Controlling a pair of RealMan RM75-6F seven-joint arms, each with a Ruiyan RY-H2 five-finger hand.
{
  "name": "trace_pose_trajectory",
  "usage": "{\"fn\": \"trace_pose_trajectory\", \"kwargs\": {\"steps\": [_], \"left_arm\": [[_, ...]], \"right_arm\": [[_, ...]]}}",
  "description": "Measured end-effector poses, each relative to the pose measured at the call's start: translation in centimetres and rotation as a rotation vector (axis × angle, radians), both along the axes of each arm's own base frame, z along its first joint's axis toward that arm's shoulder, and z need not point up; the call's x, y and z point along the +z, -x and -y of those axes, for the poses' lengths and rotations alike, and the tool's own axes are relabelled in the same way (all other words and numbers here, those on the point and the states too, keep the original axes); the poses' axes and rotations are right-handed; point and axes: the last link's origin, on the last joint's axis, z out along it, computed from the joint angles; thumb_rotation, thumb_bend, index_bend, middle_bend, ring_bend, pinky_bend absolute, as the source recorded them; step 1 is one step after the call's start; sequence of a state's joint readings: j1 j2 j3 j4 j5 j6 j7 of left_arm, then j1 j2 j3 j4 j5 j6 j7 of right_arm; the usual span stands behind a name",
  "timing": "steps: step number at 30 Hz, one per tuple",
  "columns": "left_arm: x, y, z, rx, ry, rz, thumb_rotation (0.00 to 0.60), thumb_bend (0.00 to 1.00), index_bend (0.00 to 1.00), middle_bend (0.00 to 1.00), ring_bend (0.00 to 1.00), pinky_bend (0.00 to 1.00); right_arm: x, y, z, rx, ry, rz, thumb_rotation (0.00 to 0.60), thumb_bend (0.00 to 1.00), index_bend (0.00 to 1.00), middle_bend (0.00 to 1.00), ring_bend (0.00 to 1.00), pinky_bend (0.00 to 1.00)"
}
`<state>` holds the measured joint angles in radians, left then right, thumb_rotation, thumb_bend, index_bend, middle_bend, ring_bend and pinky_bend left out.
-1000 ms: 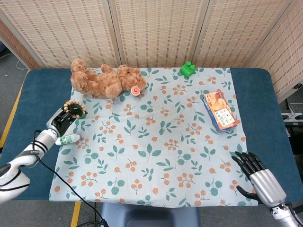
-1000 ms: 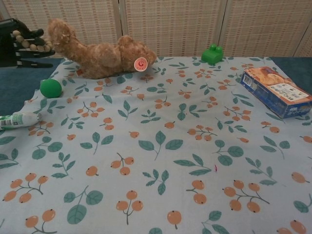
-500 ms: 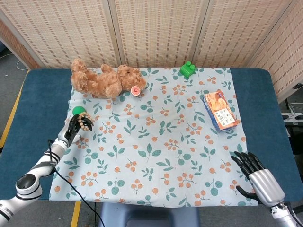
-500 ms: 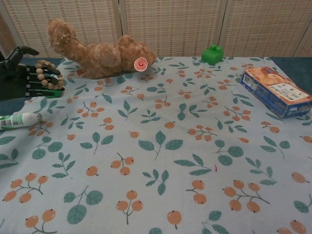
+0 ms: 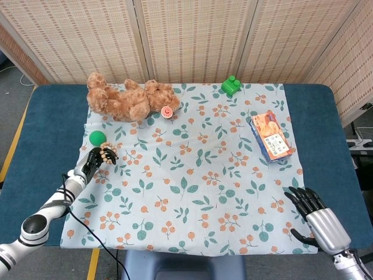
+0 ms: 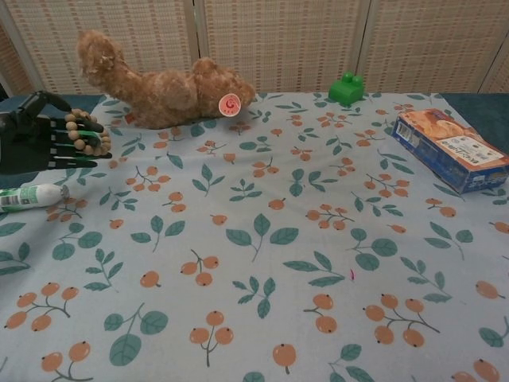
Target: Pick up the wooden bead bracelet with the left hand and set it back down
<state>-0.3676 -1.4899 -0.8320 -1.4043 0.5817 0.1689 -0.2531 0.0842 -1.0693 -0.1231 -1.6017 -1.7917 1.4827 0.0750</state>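
The wooden bead bracelet (image 5: 106, 155) (image 6: 86, 134) hangs around the dark fingers of my left hand (image 5: 93, 161) (image 6: 40, 142), which holds it just above the floral cloth near the table's left edge. In the chest view the beads loop over the fingertips at the far left. My right hand (image 5: 315, 214) rests at the near right corner of the cloth with its fingers spread and nothing in it; the chest view does not show it.
A green ball (image 5: 97, 137) lies just behind my left hand. A white tube (image 6: 30, 196) lies in front of it. A brown teddy bear (image 5: 129, 99), a green block (image 5: 231, 86) and a blue biscuit box (image 5: 270, 136) sit further off on the floral cloth (image 5: 192, 175).
My left hand has carried the bracelet from beside the ball towards the near side and slightly right, lowering it; the green ball is now uncovered in the head view. The right hand has not moved.
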Motion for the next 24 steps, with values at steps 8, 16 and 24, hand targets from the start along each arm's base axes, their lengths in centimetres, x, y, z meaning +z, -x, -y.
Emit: {"fn": "trace_pose_trajectory", "kwargs": {"steps": [8,16,24], "left_arm": [[-0.1,-0.7,0.1,-0.035,-0.003,-0.011,0.208,0.83,0.51,0.60,0.28,0.01],[0.0,-1.2,0.2,-0.076,0.003,-0.002,0.600,0.76,0.36,0.55,0.25,0.01],[-0.1,-1.1,0.2,-0.038,0.002,0.070,0.262,0.57,0.35,0.55,0.25,0.01]], "right_arm": [[0.2,0.0,0.0,-0.001,0.009,0.002,0.600,0.15,0.00,0.00,0.00,0.00],[0.2,0.1,0.0,-0.002,0.008,0.003,0.600,0.15,0.00,0.00,0.00,0.00],[0.2,0.0,-0.1,-0.002,0.006,0.002,0.600,0.15,0.00,0.00,0.00,0.00]]}}
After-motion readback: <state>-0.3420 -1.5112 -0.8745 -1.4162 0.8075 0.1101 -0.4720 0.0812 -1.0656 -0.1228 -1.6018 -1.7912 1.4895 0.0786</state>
